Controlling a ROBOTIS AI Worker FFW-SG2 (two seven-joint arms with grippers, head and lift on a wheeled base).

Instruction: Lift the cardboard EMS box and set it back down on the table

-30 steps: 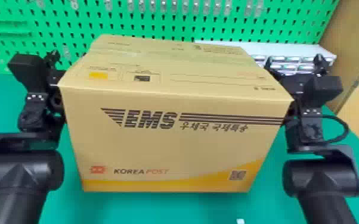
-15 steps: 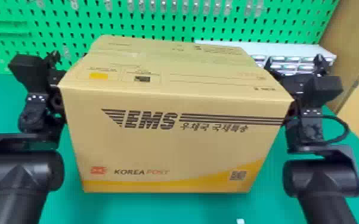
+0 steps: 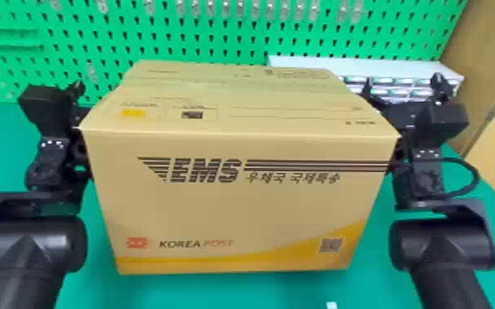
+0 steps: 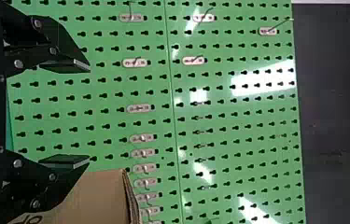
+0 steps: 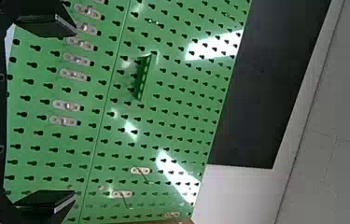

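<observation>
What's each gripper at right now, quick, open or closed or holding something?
Left gripper: open, nothing between its fingers, by the EMS box's left side.
Right gripper: open too, by the right side.

- From the head, we look forward and down, the box (image 3: pixel 234 213) close.
- From the left wrist, we face the pegboard (image 3: pixel 156 39).
- From the right wrist, likewise; all three views share it with us.

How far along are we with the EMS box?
Still under way: the left claw and right claw, both open, flank the EMS box. In hand: the box appears braced between them and probably raised, with shadow on the table below its front edge, though I can't confirm a gap. Remaining: set it down, then free its sides.
</observation>
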